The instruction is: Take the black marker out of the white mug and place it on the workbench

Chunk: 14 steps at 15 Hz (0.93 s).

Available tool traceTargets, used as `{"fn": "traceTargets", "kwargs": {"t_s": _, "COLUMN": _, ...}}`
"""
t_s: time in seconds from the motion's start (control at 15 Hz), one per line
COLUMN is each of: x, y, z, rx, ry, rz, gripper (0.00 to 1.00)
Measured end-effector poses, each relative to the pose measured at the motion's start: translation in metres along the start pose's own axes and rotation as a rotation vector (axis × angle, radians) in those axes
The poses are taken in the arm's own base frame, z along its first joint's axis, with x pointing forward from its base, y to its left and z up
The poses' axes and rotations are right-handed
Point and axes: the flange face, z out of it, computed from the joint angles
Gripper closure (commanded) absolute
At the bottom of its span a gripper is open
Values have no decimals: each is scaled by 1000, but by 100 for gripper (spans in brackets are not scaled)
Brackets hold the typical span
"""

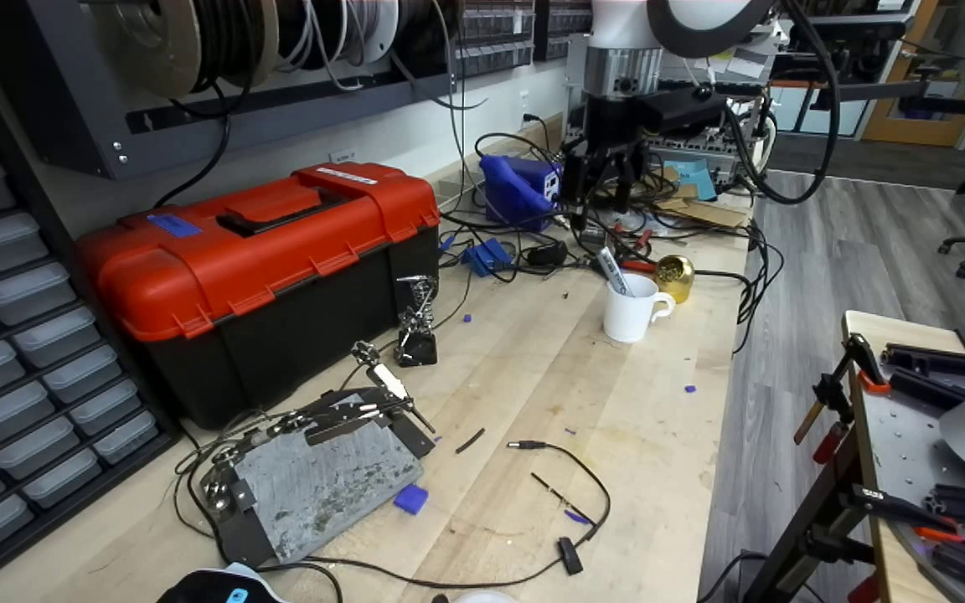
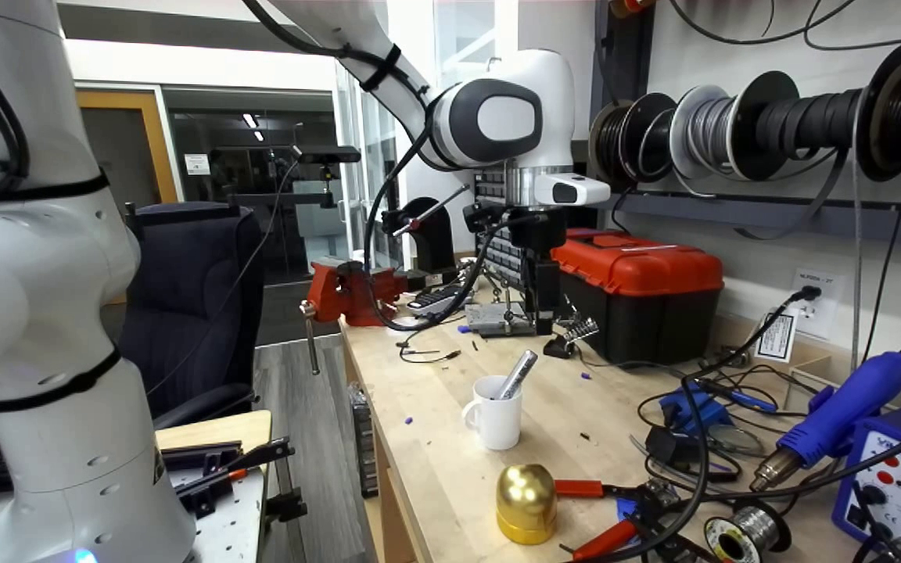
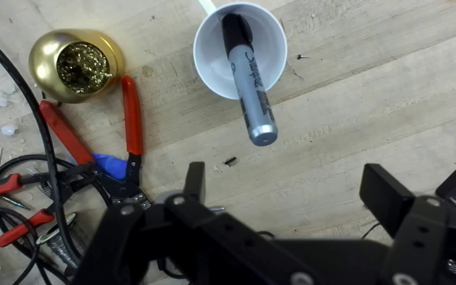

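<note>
Closing your black two-finger gripper (image 3: 285, 174) off-line can shove the grey-barrelled, black-capped marker (image 3: 250, 83) aside. The jaws stand wide apart and hold nothing. The marker leans cap-down inside the white cylindrical mug (image 2: 497, 418), its grey end projecting past the rim. Too low a descent may strike that rim; a sideways pull may catch the cap and tip the mug on the light tan wooden workbench (image 1: 646, 435). If you release high, the round barrel may roll. A rounded gold metal pot (image 2: 526, 504) stands near the mug, with red-handled black pliers (image 3: 121, 186) just beside it and a thick black cable (image 3: 46, 128) curving past them. Avoid that side: the cable could snag the gripper.
</note>
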Motion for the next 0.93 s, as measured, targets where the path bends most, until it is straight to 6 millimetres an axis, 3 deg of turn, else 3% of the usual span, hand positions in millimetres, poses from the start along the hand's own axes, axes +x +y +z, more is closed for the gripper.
{"fn": "traceTargets", "kwargs": {"t_s": 0.53, "x": 9, "y": -1, "z": 33, "rx": -19, "ry": -55, "rz": 4, "gripper": 0}}
{"fn": "traceTargets", "kwargs": {"t_s": 0.93, "x": 9, "y": 5, "z": 43, "rx": -28, "ry": -76, "rz": 12, "gripper": 0}}
